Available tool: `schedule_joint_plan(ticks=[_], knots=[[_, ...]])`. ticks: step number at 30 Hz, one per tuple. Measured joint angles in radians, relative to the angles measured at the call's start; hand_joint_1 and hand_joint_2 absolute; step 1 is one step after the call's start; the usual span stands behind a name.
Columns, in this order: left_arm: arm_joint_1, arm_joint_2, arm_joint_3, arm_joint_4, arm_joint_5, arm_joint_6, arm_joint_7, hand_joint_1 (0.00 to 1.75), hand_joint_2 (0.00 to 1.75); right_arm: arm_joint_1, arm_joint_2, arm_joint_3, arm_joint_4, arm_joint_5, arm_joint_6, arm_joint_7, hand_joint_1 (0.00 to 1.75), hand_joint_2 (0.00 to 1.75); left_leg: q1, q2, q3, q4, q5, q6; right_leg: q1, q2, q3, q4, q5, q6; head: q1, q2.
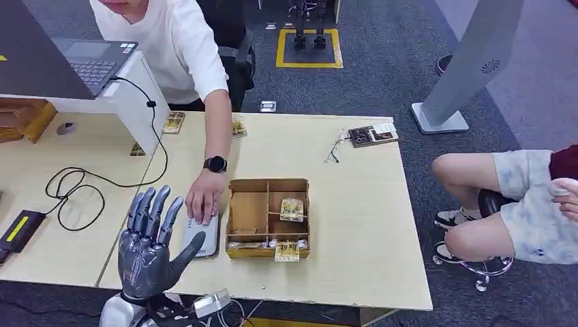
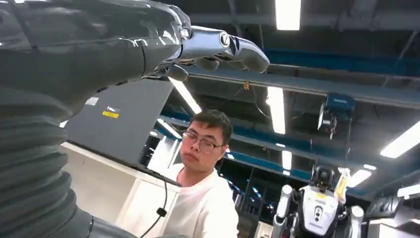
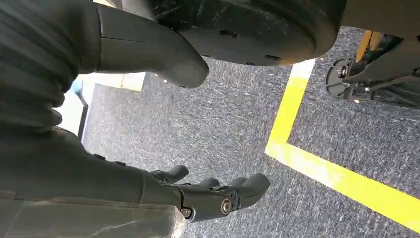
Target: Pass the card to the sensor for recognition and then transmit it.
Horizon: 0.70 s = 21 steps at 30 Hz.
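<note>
My left hand (image 1: 146, 248) is raised over the table's near edge, palm forward, fingers spread, holding nothing; its fingers (image 2: 218, 47) stretch out toward the ceiling in the left wrist view. Just beyond it lies the grey sensor pad (image 1: 201, 235), with a person's hand (image 1: 204, 197) resting on its far end. To the right stands a brown compartment box (image 1: 267, 218) holding cards: one card (image 1: 292, 209) in a right cell, another card (image 1: 287, 252) at the front edge. My right hand (image 3: 218, 196) hangs over the carpet, fingers loosely curled, with nothing in it.
A person in a white shirt (image 1: 170, 41) sits behind the table beside a laptop (image 1: 88, 61). A black cable (image 1: 75, 187) loops on the left table. A seated person's legs (image 1: 504, 204) are at the right. More cards (image 1: 174, 122) lie at the back; a small device (image 1: 371, 134) sits far right.
</note>
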Motion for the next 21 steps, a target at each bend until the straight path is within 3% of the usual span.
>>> schedule_joint_plan(ticks=[3, 6, 9, 12, 16, 21], knots=[[0.006, 0.011, -0.005, 0.029, -0.057, 0.000, 0.025, 0.00, 1.75, 0.000, 0.000, -0.003, 0.000, -0.002, 0.000, -0.002, 0.00, 1.75, 0.000, 0.000, 0.000, 0.000, 0.000, 0.000, 0.000, 0.000, 0.000, 0.000, 0.000, 0.000, 0.000, 0.000], [0.012, 0.041, -0.039, 0.057, -0.116, 0.000, 0.119, 0.00, 1.75, 0.000, 0.000, -0.010, 0.000, -0.003, 0.000, -0.005, 0.00, 1.75, 0.000, 0.000, 0.000, 0.000, 0.000, 0.000, 0.000, 0.000, 0.000, 0.000, 0.000, 0.000, 0.000, 0.000], [0.011, 0.113, -0.119, 0.095, -0.161, 0.000, 0.298, 0.00, 1.75, 0.000, 0.000, -0.015, 0.000, -0.003, 0.000, -0.008, 0.00, 1.75, 0.000, 0.000, 0.000, 0.000, 0.000, 0.000, 0.000, 0.000, -0.001, 0.000, 0.000, 0.000, 0.000, 0.000], [-0.003, 0.227, -0.249, 0.161, -0.152, 0.000, 0.459, 0.00, 1.75, 0.000, 0.000, -0.020, 0.000, -0.003, 0.001, -0.010, 0.00, 1.75, 0.000, 0.000, 0.000, 0.000, 0.000, 0.000, 0.000, 0.000, -0.001, 0.000, 0.000, 0.000, 0.000, 0.000], [-0.026, 0.349, -0.403, 0.228, -0.105, -0.011, 0.566, 0.00, 1.75, 0.000, 0.000, -0.032, 0.000, -0.003, 0.003, -0.011, 0.00, 1.75, 0.000, 0.001, 0.000, 0.000, 0.000, 0.000, 0.000, 0.001, -0.001, 0.001, 0.000, 0.000, 0.000, 0.000], [-0.058, 0.449, -0.533, 0.258, -0.079, -0.066, 0.643, 0.00, 1.75, 0.000, 0.000, -0.041, 0.000, -0.003, 0.003, -0.013, 0.00, 1.75, 0.000, 0.001, -0.001, 0.000, 0.000, 0.000, 0.000, 0.001, -0.001, 0.000, 0.000, 0.000, 0.000, 0.000]])
